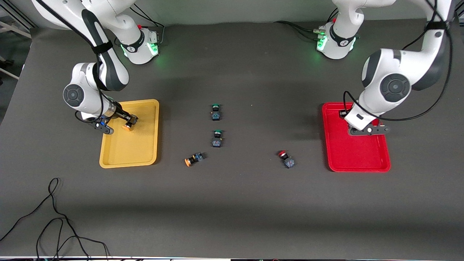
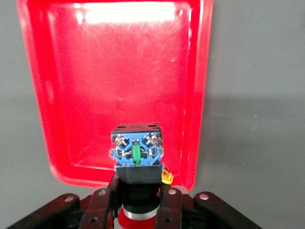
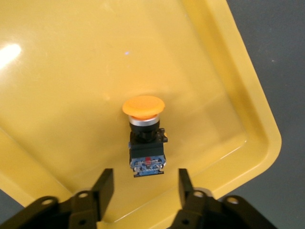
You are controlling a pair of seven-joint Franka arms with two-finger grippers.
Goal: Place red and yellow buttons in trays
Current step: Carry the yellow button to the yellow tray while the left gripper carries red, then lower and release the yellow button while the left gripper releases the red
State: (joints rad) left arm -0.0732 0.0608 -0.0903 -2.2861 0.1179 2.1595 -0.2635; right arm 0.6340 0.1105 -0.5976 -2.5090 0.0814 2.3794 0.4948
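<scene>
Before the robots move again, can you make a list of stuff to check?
1. Right pincer open, over the yellow tray: ok.
2. Yellow button lies in the yellow tray, let go: ok.
3. Left pincer shut on a red button: ok.
4. That button is over the red tray: ok.
5. Second yellow button and second red button in trays: not ok, both on the table.

Right gripper (image 3: pixel 145 186) low, fingers (image 3: pixel 106 183) spread apart; left gripper (image 2: pixel 138 202) raised, fingers (image 2: pixel 167 205) clamped on a button.
</scene>
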